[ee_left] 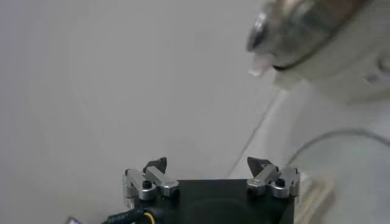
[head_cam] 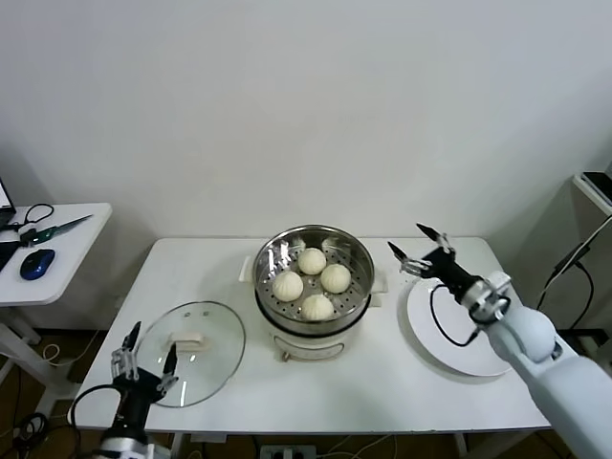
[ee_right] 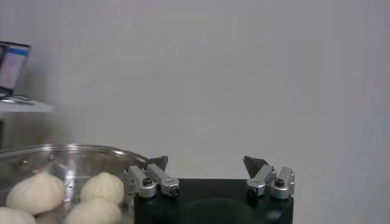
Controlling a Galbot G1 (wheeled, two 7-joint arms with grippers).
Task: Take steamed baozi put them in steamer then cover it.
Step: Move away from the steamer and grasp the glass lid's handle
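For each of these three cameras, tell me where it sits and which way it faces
Head: high, looking down at steamer, four baozi, lid, plate; both arms show.
Left wrist: behind the open left gripper, facing the wall.
Right wrist: behind the open right gripper, facing wall, baozi.
Shared: steamer in all.

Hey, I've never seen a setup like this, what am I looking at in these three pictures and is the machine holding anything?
This is a two-armed robot at a white table. The big picture comes from a camera on its head; the other two come from cameras on its wrists. In the middle stands a steamer with four steamed baozi inside. The glass cover lies flat on the table near the left gripper, which is open and empty. The right gripper, also open and empty, hovers between the steamer and a bare white plate. A side desk holds a mouse.
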